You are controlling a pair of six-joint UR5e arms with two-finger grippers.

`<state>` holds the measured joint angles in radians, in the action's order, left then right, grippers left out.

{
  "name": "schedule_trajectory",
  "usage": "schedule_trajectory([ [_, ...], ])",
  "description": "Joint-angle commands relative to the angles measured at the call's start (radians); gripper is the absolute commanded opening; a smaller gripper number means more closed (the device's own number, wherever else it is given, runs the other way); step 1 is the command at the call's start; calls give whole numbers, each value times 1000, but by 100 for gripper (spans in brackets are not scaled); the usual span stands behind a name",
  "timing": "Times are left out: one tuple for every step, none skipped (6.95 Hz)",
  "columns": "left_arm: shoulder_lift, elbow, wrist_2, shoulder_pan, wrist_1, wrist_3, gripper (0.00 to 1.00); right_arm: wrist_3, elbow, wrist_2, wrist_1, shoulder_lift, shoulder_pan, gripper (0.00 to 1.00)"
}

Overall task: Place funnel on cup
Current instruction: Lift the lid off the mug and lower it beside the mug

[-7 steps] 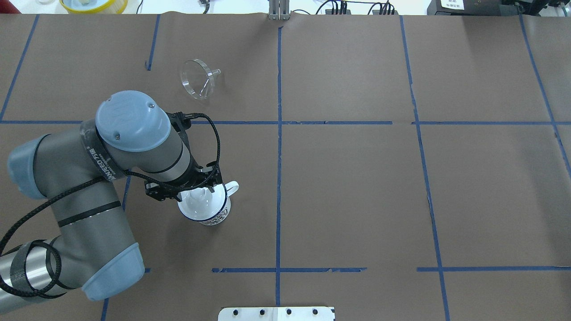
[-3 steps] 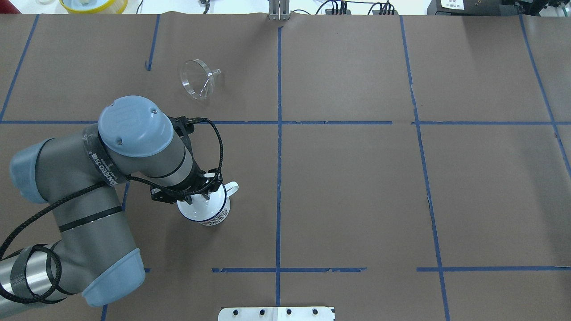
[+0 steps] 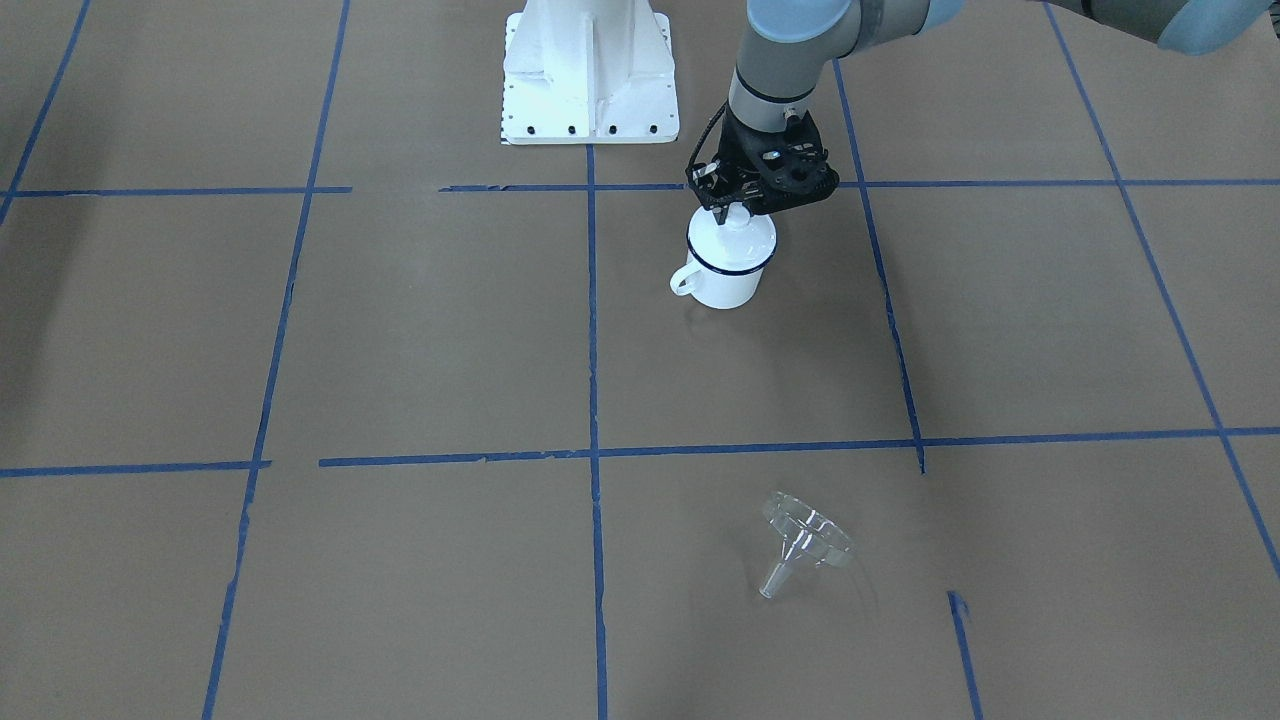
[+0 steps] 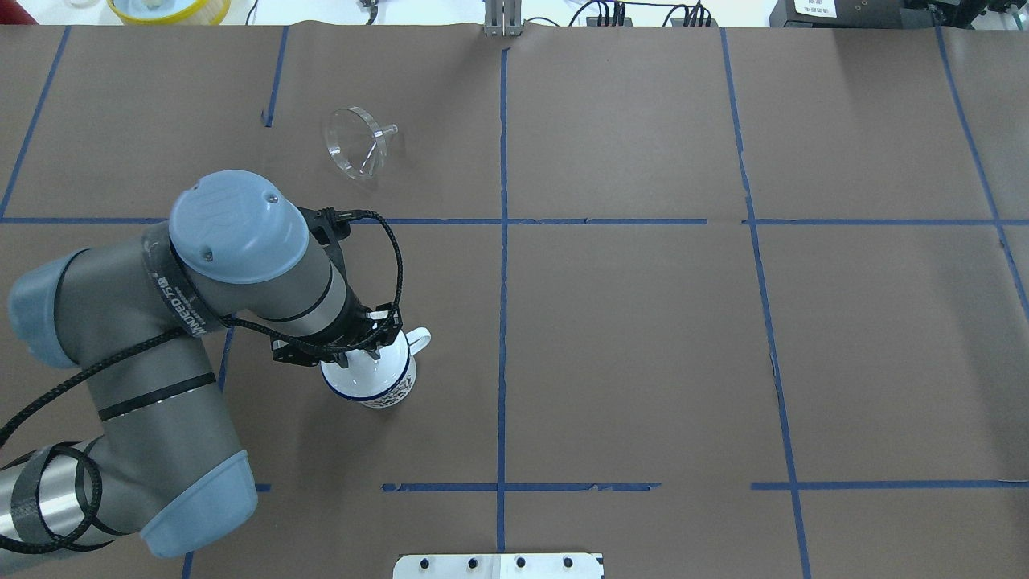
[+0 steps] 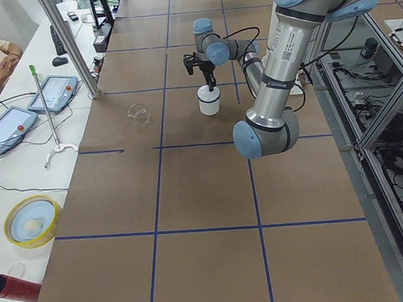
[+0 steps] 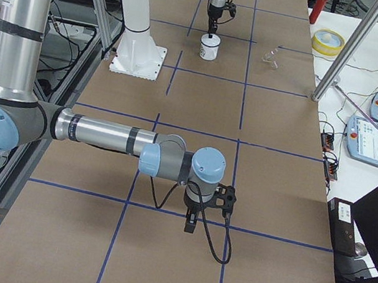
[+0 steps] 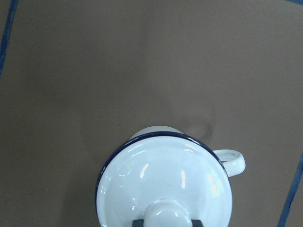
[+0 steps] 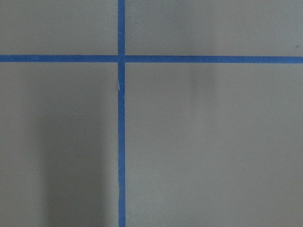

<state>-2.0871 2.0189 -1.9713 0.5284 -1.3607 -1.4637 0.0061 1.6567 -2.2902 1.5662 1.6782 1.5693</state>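
Observation:
The cup [image 4: 387,392] is a white enamel mug with a dark blue rim, and it stands left of the table's middle. A white lid [image 7: 161,179] with a round knob covers its mouth. My left gripper [image 4: 366,344] points straight down over it, and in the left wrist view its fingers are closed on the knob. The cup also shows in the front view [image 3: 725,285], where the handle points to that view's left. The clear funnel [image 4: 358,149] lies on its side farther out on the table, apart from the cup; it also shows in the front view [image 3: 805,545]. My right gripper [image 6: 190,223] hangs over bare table far off; it is open.
The brown table cover [image 4: 643,338] carries a grid of blue tape lines. The white robot base plate [image 3: 590,70] stands at the near edge. A yellow bowl [image 4: 169,8] sits beyond the far left corner. Operators' tablets [image 5: 57,90] lie on a side bench.
My left gripper stayed over the lid's knob and its fingers closed around it. The arm's elbow shifted slightly. Cup and funnel have stayed in place.

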Motion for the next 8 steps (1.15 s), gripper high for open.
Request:
schedule_trajectory([
  [-1, 59, 0, 39, 18, -1, 0, 0, 0, 0, 0, 0, 0, 100],
  [2, 111, 2, 80, 34, -16, 0, 0, 0, 0, 0, 0, 0, 100],
  [15, 141, 3, 120, 34, -23, 0, 0, 0, 0, 0, 0, 0, 100],
  [74, 176, 3, 137, 32, -6, 0, 0, 0, 0, 0, 0, 0, 100],
  [147, 213, 2, 139, 29, 62, 0, 0, 0, 0, 0, 0, 0, 100],
  [236, 230, 3, 139, 8, 89, 0, 0, -2, 0, 0, 0, 0, 100],
  [318, 218, 3, 131, -83, 83, 0, 0, 0, 0, 0, 0, 0, 100],
  [399, 195, 2, 122, -198, 66, 0, 0, 0, 0, 0, 0, 0, 100],
])
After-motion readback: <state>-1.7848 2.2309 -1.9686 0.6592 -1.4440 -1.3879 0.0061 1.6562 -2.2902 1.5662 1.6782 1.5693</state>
